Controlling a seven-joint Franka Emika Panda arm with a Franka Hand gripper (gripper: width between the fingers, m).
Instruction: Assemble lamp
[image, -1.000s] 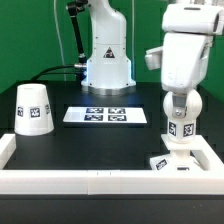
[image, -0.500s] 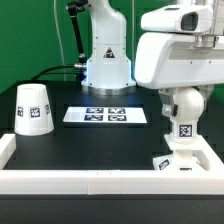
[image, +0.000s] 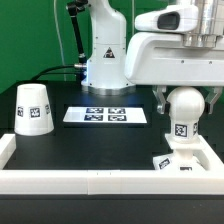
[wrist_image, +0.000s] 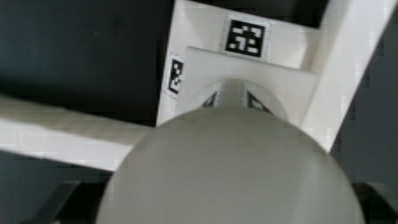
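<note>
The white bulb (image: 187, 105) stands upright on its neck on the flat square base (image: 190, 160) at the exterior view's right. My gripper (image: 186, 98) reaches down over it, one finger on each side of the round globe, shut on the bulb. In the wrist view the bulb (wrist_image: 222, 165) fills the space between the dark fingers (wrist_image: 68, 203), with the tagged base (wrist_image: 249, 60) beyond it. The tapered shade (image: 33, 108) stands alone at the exterior view's left, wide end down.
The marker board (image: 105, 116) lies flat in the middle of the black table. A low white wall (image: 90, 182) runs along the front and sides. The arm's pedestal (image: 105, 55) stands at the back with cables beside it.
The hand has turned about the upright bulb, so its broad side now faces the exterior camera. The bulb stays on the base and the jaws keep the same width.
</note>
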